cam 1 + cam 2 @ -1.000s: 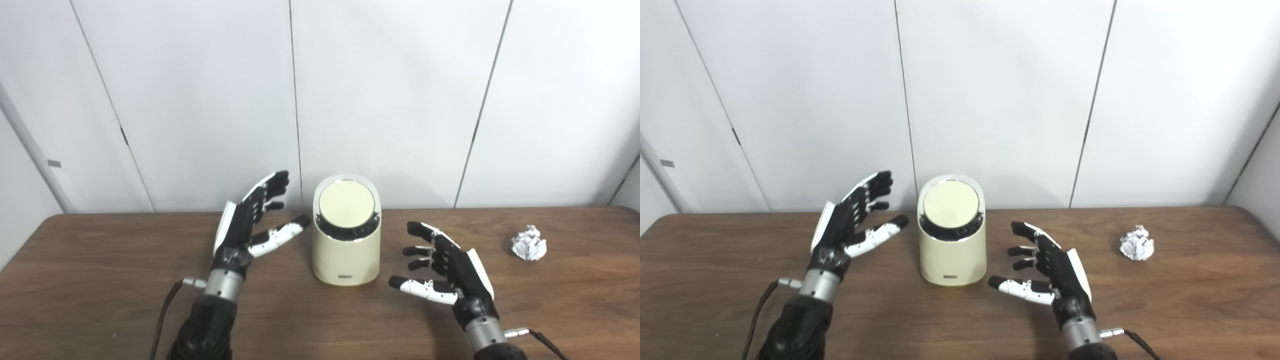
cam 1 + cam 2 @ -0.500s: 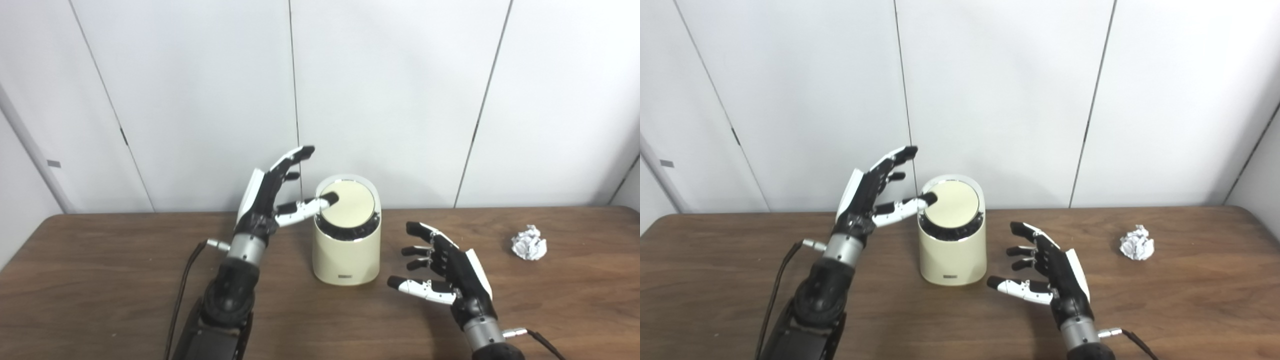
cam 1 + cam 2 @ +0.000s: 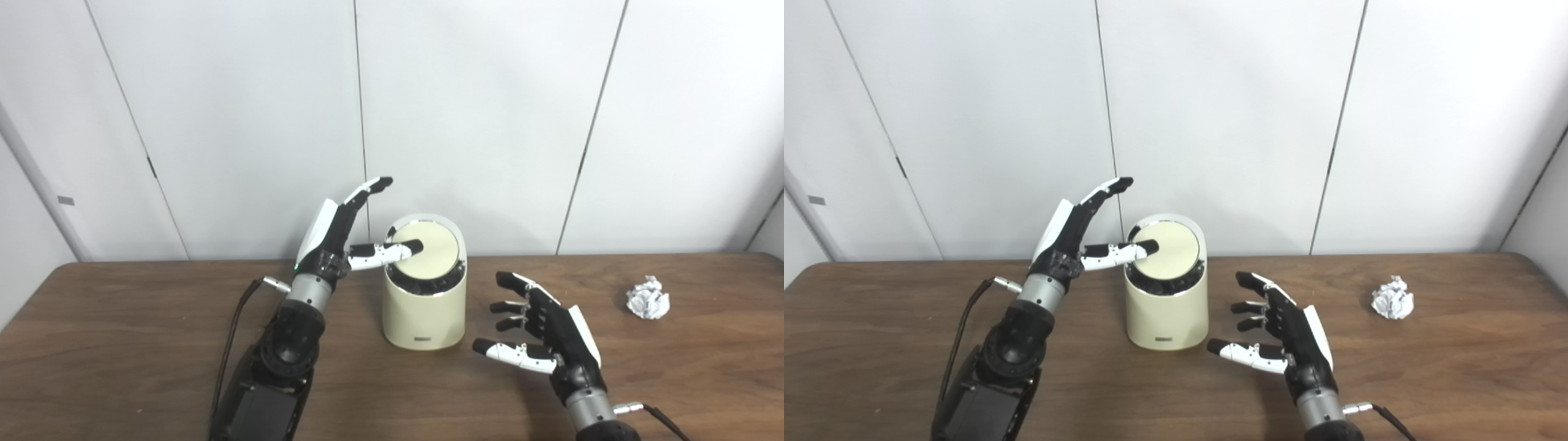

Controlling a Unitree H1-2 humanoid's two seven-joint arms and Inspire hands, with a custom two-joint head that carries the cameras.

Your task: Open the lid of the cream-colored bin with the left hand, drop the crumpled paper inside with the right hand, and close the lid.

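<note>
From the left eye view: the cream-colored bin (image 3: 424,300) stands upright at the middle of the wooden table (image 3: 122,343), close to the white wall panels (image 3: 245,122). Its round lid (image 3: 429,248) sits tilted toward the camera, and it is down. The left hand (image 3: 343,236) is up beside the bin, fingers spread and holding nothing, and there is the thumb (image 3: 392,251) stretched out over the left part of the lid; whether the tip actually presses the lid cannot be told from here. The right hand (image 3: 545,334) hovers low over the table just right of the bin, fingers apart, palm toward the bin, empty. The crumpled paper (image 3: 647,297) lies on the table far to the right, well apart from that hand.

Over to the right eye view: same layout. The left hand (image 3: 1084,233) reaches in from the left, thumb across the lid (image 3: 1167,250) edge, other fingers pointing up and away above the bin (image 3: 1167,306). The right hand (image 3: 1286,334) is spread and gripping nothing, near the bin's right side without touching it. The crumpled paper (image 3: 1392,297) rests alone near the table's right end.
</note>
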